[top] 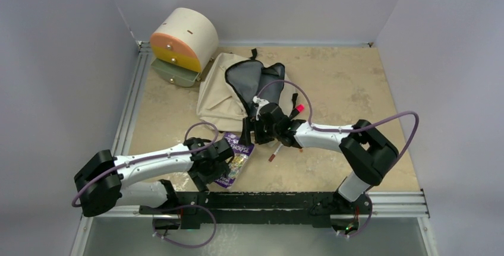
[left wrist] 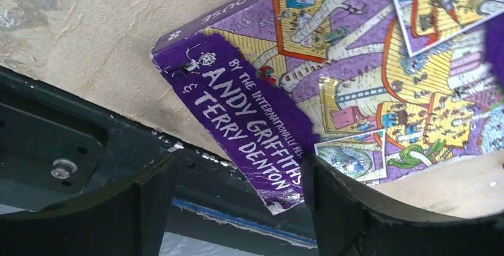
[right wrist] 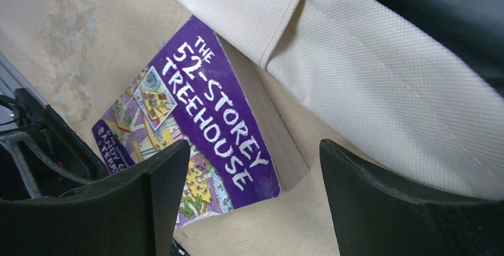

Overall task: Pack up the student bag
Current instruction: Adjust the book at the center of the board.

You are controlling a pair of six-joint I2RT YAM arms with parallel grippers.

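Right gripper [right wrist: 249, 149] hovers beside student bag [right wrist: 368, 60]; seemingly apart.

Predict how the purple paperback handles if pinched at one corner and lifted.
The purple paperback likely sags a little, not flops: its page block looks thick. The cover may splay open, being soft card. Its near corner is already frayed, so a pinch there could tear it further.
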